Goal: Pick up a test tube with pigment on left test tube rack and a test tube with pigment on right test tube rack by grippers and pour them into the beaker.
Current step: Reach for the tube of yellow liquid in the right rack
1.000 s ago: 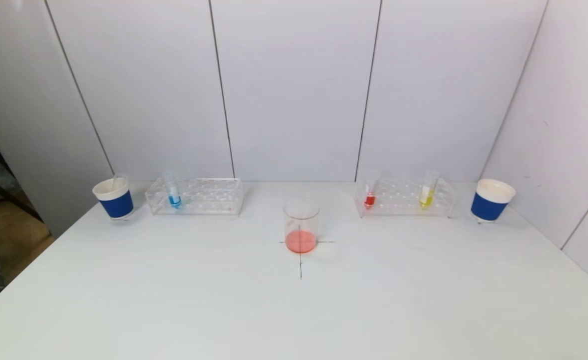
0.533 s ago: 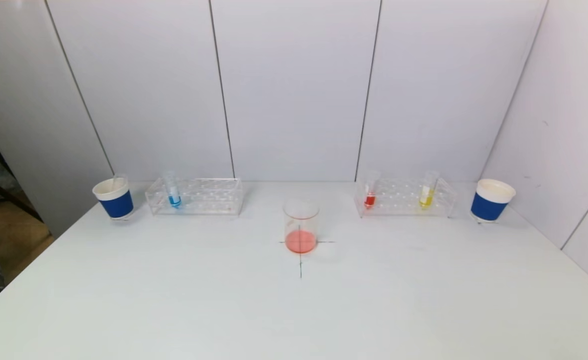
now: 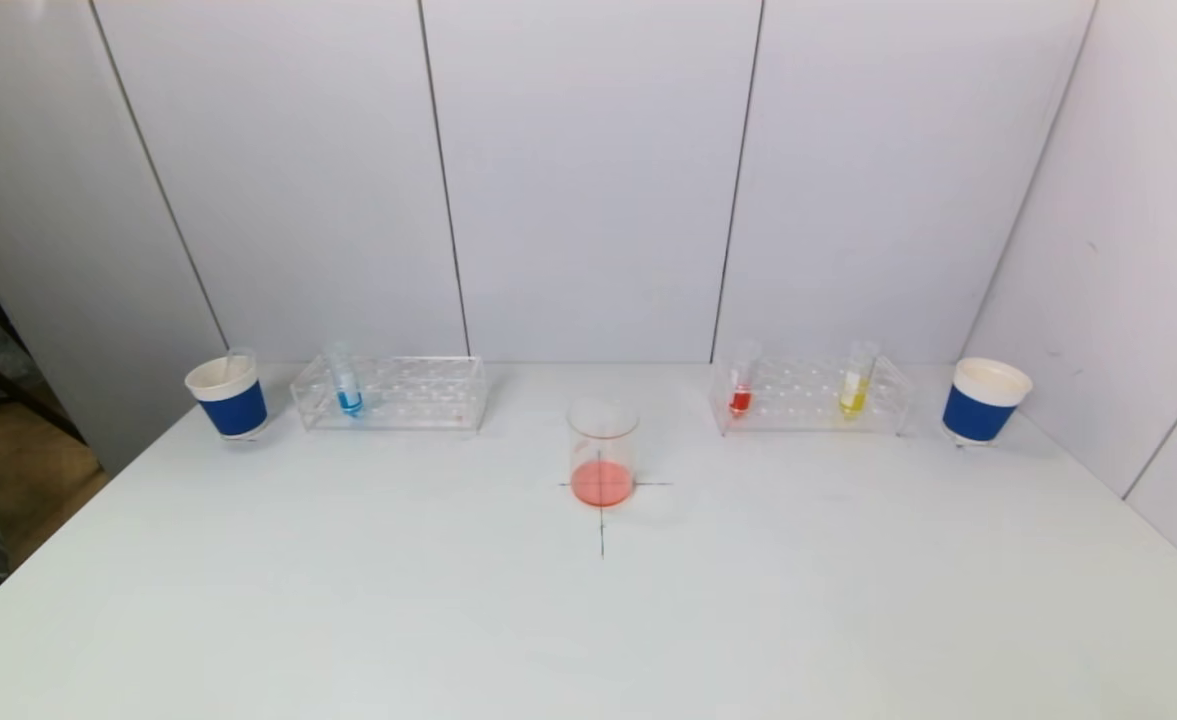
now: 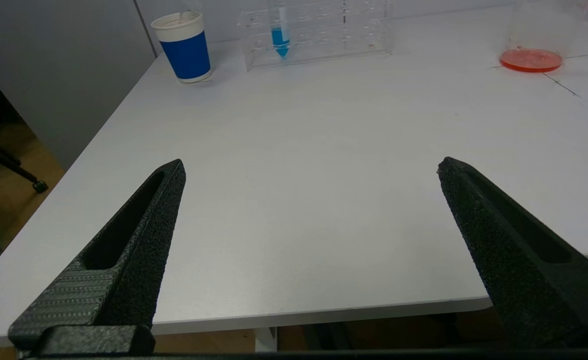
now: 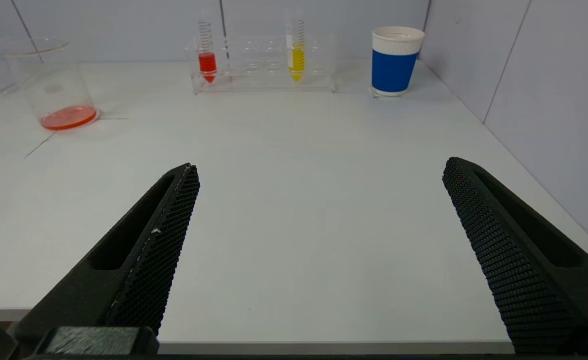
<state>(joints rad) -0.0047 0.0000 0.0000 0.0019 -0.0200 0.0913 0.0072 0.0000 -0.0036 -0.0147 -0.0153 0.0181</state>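
A glass beaker (image 3: 602, 453) with a shallow layer of red liquid stands on a cross mark at the table's middle. The clear left test tube rack (image 3: 393, 392) holds one tube with blue pigment (image 3: 348, 385). In the right test tube rack (image 3: 810, 394) stand a tube with red pigment (image 3: 741, 385) and one with yellow pigment (image 3: 855, 382). Neither arm shows in the head view. My left gripper (image 4: 311, 167) hovers open and empty over the table's near left edge. My right gripper (image 5: 321, 167) hovers open and empty over the near right edge.
A blue-and-white paper cup (image 3: 228, 397) stands left of the left rack, with a clear tube leaning in it. Another such cup (image 3: 984, 401) stands right of the right rack. White walls close the back and right side. The table (image 3: 588, 620) drops off at its left edge.
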